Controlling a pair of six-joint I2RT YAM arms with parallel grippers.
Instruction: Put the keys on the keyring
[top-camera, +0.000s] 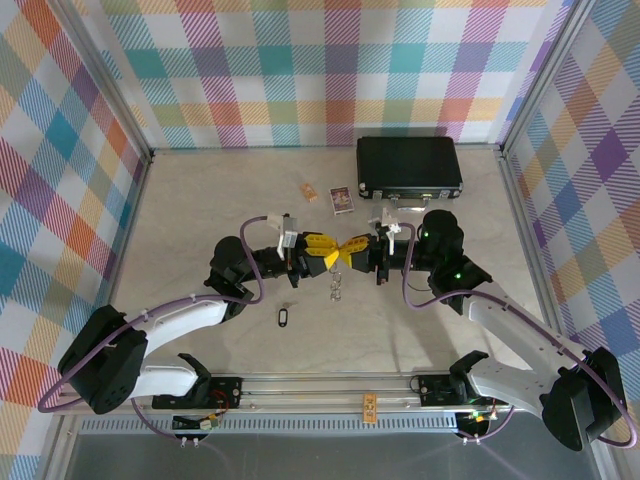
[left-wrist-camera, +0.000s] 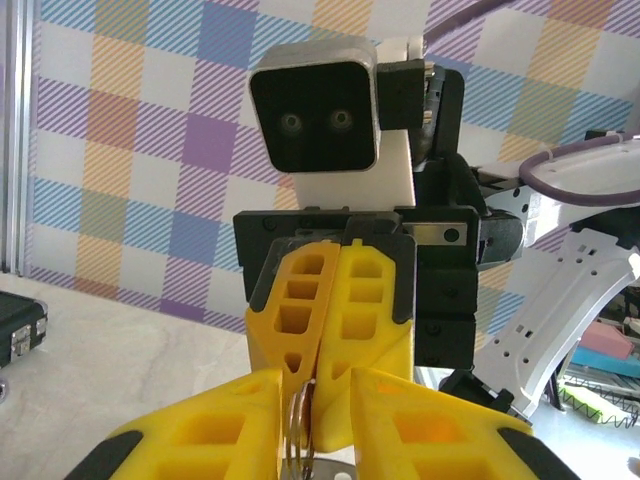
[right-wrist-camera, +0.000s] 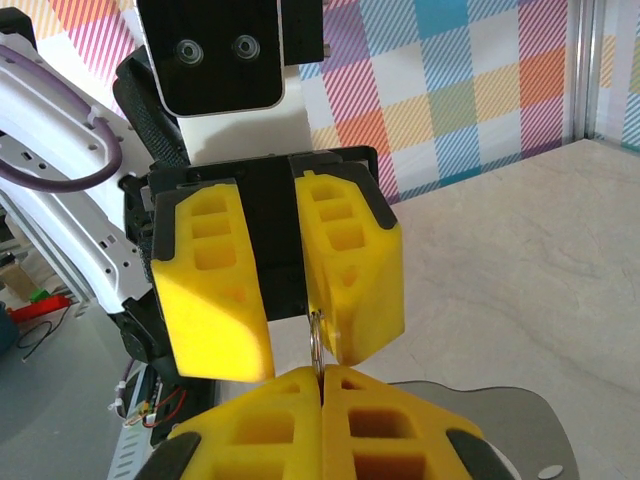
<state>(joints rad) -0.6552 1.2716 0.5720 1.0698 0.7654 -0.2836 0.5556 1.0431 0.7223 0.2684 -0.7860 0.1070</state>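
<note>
Right jaws pinching shut on ring (right-wrist-camera: 316, 345), mid-air over bench (top-camera: 200, 200). Ring standing upright, edge-on to both wrist cameras, long axis vertical. Left jaws sitting slightly apart around ring, not gripping.

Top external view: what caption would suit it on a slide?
Two robot arms meet fingertip to fingertip, the right gripper shut on a keyring, the left gripper open, keys beneath.

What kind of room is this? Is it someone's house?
Probably a robot practice booth, not a house: checked walls, a left arm and right arm bolted to a rail at the table edge, and a black case.
</note>
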